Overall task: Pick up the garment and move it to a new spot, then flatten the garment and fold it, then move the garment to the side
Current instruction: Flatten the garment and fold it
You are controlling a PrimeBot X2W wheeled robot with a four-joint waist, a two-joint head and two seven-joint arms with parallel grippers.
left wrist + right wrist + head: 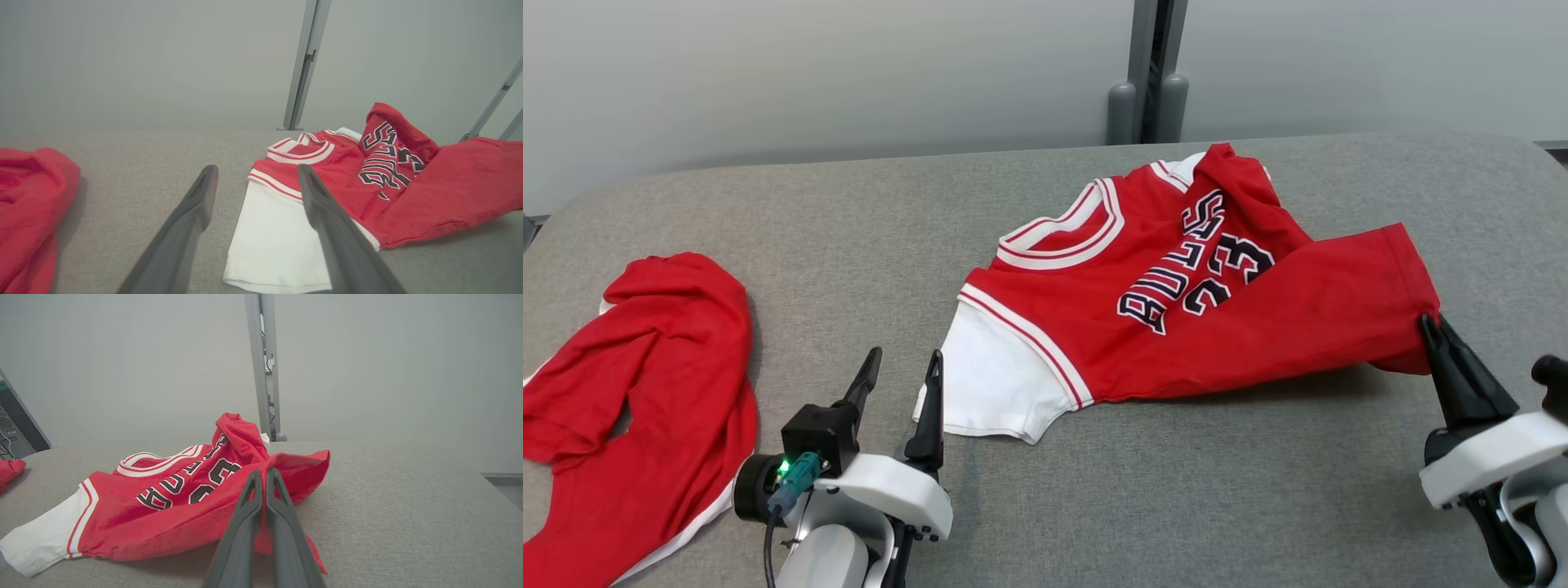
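We have our right gripper (264, 471) pinched tight on the jersey (1176, 302), its two fingers (282, 522) pressed together with a fold of red hem caught between them. From that grip the jersey runs away to the gripper's left across the table (1094, 490). Next to the fingers the cloth is bunched and raised a little, with a shadow under it, and farther left it lies flatter. The lettering (1176, 269) is creased in a fold ahead and left of the fingers, and the striped neckline (1066, 237) sits farther left again. The white sleeve (996, 384) is the part of the jersey farthest from this gripper.

Our left gripper (907, 354) stands spread wide and holds nothing. Its fingers point out low over the table, and the sleeve lies just ahead and to the right of them. In the left wrist view the right finger (325, 212) overlaps the sleeve's edge, but we cannot tell whether they touch. Well off to this gripper's left lies a second red garment (662, 367), crumpled on the table and apart from the jersey.
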